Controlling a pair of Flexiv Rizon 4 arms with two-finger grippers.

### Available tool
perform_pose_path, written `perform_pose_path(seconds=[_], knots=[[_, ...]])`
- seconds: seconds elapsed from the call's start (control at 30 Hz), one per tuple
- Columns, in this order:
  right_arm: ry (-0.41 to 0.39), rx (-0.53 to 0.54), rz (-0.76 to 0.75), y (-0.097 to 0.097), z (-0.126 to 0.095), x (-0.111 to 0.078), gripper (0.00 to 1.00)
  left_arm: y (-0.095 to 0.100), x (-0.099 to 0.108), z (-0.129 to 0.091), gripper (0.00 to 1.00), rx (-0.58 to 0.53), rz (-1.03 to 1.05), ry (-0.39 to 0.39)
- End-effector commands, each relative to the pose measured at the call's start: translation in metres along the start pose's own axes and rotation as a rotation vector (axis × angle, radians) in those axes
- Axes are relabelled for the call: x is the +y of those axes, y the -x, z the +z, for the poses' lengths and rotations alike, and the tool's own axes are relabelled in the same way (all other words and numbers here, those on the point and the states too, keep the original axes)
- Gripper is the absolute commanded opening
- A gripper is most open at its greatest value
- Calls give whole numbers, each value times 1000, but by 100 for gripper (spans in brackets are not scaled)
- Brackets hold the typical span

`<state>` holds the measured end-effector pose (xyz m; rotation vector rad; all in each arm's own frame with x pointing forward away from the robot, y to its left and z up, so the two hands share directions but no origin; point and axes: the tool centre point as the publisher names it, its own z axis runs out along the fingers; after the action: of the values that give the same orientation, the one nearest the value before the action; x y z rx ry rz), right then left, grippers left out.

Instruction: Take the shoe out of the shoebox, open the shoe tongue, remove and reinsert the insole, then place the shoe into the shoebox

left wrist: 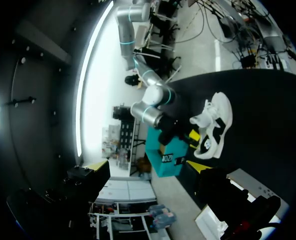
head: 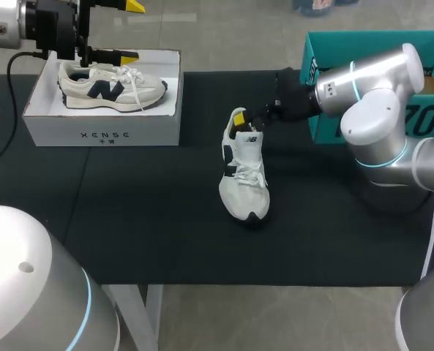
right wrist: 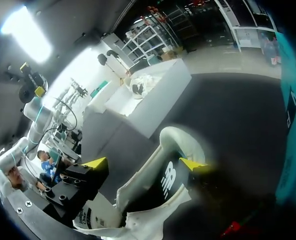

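A white shoe with dark trim (head: pixel 244 172) lies on the black mat (head: pixel 165 219), heel toward my right arm. My right gripper (head: pixel 247 123) is at that heel. In the right wrist view the right gripper (right wrist: pixel 144 163) is open, the heel (right wrist: pixel 173 142) between its yellow fingertips (right wrist: pixel 193 164); one tip is at the collar, the other stands clear of the shoe's side. A second matching shoe (head: pixel 110 86) lies in the white shoebox (head: pixel 103 131) at the back left. My left gripper (head: pixel 130 31) hangs open above the box, holding nothing. The left wrist view shows the left gripper (left wrist: pixel 147 164) open, with the mat shoe (left wrist: pixel 215 125) beyond it.
A teal box (head: pixel 370 44) stands at the back right, just behind my right arm. The black mat stretches bare toward the table's front edge.
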<state>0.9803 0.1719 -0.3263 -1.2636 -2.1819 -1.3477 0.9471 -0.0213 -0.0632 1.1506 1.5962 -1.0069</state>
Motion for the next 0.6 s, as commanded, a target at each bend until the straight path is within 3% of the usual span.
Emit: perform_pose_path(seconds=[0.03,0.1,0.2,0.47,0.6], knots=[[-23,-98,113,-7,-11,3,0,0,1,0,100,4,1,-1],[-33,-113,168,-8,-19,4,0,0,1,0,100,4,1,-1],[-127,-208,158,-11,-28,7,0,0,1,0,100,4,1,-1],[-468,-558,79,-21,-41,15,0,0,1,0,100,4,1,-1],[-455,-522,87,-22,-43,15,0,0,1,0,100,4,1,-1]])
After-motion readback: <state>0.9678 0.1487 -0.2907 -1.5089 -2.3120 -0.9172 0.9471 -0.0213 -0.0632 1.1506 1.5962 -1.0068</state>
